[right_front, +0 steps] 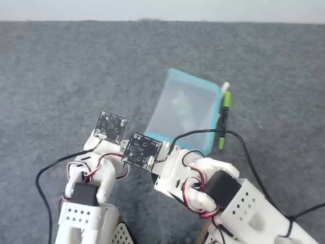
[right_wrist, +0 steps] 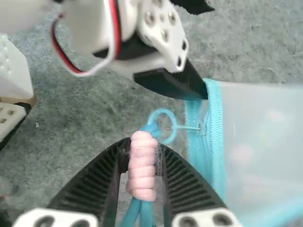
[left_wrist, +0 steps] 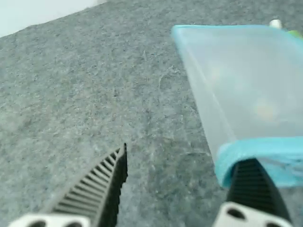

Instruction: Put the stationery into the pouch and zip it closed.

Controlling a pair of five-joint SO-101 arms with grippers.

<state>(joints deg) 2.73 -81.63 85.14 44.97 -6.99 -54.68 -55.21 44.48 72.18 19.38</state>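
Right hand (right_wrist: 142, 144), nearest item: black ribbed plastic fingers (right_wrist: 94, 184) on a white printed body, pressing together on the zip pull (right_wrist: 142, 165), a soft pink bead of stacked coils riding on a teal cord. The cord is leading on to a thin teal ring (right_wrist: 163, 124), which is hooking onto the slider on the woven teal zip tape (right_wrist: 210, 142) at the pouch's near end.

Left hand (left_wrist: 184, 156), just beyond: the same ribbed black fingers, standing spread wide and gripping nothing. One tip is touching the pouch's teal-bound near corner and the other is hanging over bare felt.

Pouch (right_front: 183, 107): flat, rectangular, frosted translucent plastic with teal edging, slanting, with its near end lifted off the tabletop, just past both hands. Pale blurred shapes are showing through its wall, so some contents appear to be sitting inside already.

Pen (right_front: 222, 124): slim, with a black barrel and bright green parts, lying just beside the pouch's long edge on the right arm's side. It is looking to be outside the pouch.

Tabletop (right_front: 61, 66): grey felt, matted and fibrous, carrying everything.

Progress, as a judgement: loading is looking partly done, with the pen seemingly left to go in. Zipping is being set up, with the pull pinched and the corner not yet gripped. How far the zip is standing open cannot be told.
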